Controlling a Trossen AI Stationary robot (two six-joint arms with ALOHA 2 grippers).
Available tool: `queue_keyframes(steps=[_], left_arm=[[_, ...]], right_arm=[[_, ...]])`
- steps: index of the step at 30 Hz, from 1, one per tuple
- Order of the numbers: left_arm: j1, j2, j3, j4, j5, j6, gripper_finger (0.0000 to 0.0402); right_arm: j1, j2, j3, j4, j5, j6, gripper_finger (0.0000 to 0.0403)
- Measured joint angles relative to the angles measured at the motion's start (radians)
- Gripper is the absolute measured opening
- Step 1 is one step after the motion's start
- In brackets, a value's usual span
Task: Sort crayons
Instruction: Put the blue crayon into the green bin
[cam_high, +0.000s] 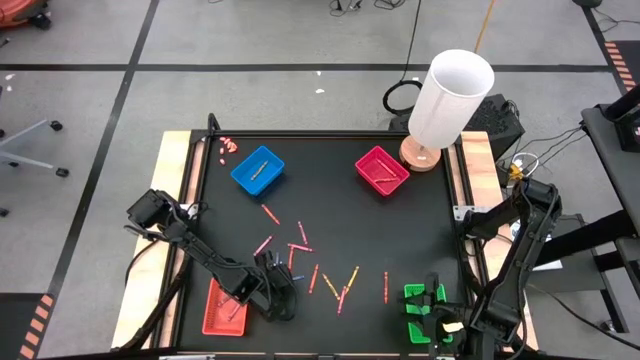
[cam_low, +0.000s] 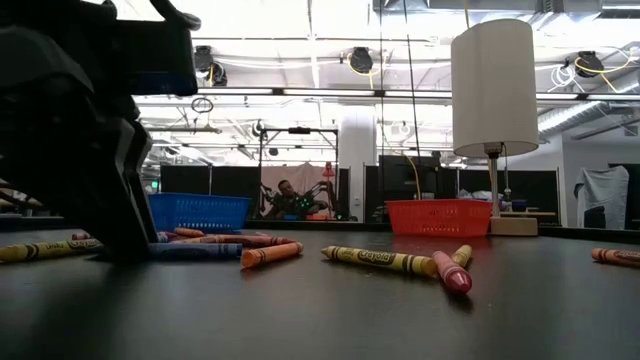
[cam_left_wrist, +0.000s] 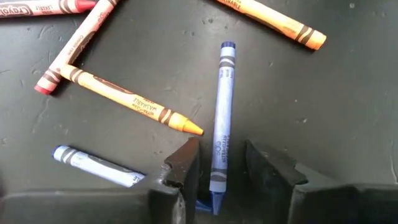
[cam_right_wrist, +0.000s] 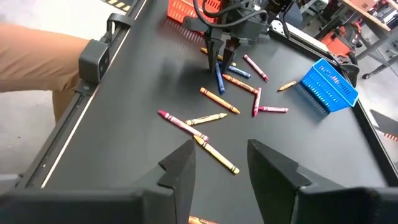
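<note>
Left gripper (cam_left_wrist: 221, 171) low on the black table (cam_high: 420, 230), its fingers narrowly straddling the end of a blue wax crayon (cam_left_wrist: 221, 118) lying flat, not clamped. Right gripper (cam_right_wrist: 217, 165) parted, empty, waits above the green plastic tray (cam_high: 424, 300) at the table's right front corner.

Robotics lab, taped concrete floor (cam_high: 90, 60), ceiling ducts (cam_low: 300, 40), cables (cam_high: 400, 98)

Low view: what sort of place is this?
Probably a robotics lab or workshop: exposed ceiling ducts, another robot rig behind the table, taped floor lines, scattered crayons.
</note>
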Motion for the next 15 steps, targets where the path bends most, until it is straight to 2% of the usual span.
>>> queue_keyframes(steps=[8,15], left_arm=[[0.002,0.002,0.000,0.000,-0.001,0.003,0.0043],[0.002,0.002,-0.001,-0.001,-0.001,0.020,0.0010]], right_arm=[[0.000,0.007,0.000,0.001,0.000,-0.004,0.0130],[0.000,0.007,0.000,0.001,0.001,-0.013,0.0130]])
